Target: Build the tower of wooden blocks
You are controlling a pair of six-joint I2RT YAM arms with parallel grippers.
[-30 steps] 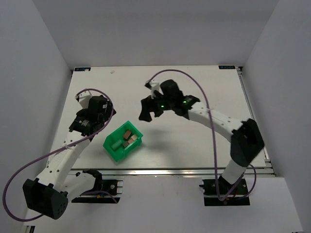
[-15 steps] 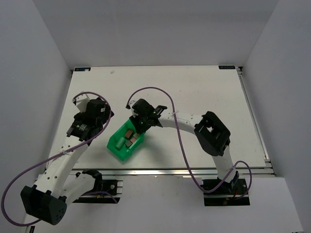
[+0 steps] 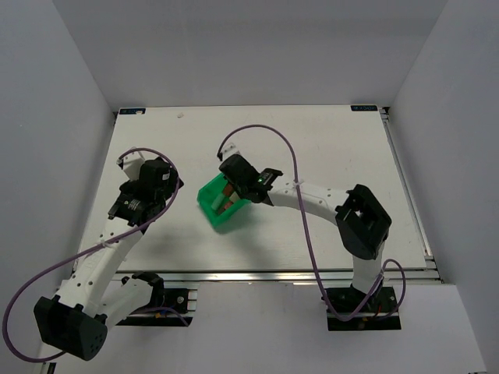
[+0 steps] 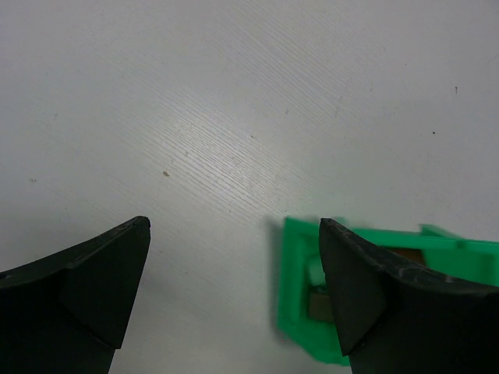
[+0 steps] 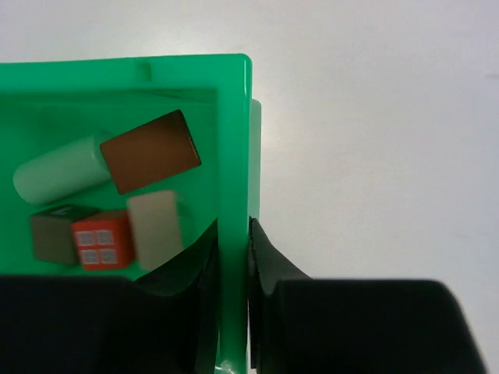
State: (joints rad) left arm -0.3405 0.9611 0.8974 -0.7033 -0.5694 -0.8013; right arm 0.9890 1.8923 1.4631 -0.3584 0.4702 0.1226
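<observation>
wood block tower (image 5: 117, 226): nothing stacked, it's only loose pieces lying in the green bin (image 5: 232, 117). From the right wrist view I count five:
- pale green cylinder (image 5: 58, 175) on its side, far left
- dark brown block (image 5: 150, 150) lying flat, touching the cylinder's end
- cream block (image 5: 154, 228) below the brown one, near the bin wall
- red block (image 5: 100, 241) with small white squares on its face, touching the cream one
- grey-brown block (image 5: 53, 234) touching the red one on its other side

The right gripper (image 5: 232, 257) is clamped on the bin's side wall, one finger inside and one outside, both pressed flat to the plastic. It has the bin, not a block.

From overhead, the bin sits on the table (image 3: 327, 140) about mid-width, between the two arms, and looks tipped. The right arm reaches across to it.

The left gripper (image 4: 234, 265) has its jaws wide apart with nothing between them, and hovers over bare table. In its camera the bin is just beyond its right finger (image 4: 366, 288), blurred and not touching.
</observation>
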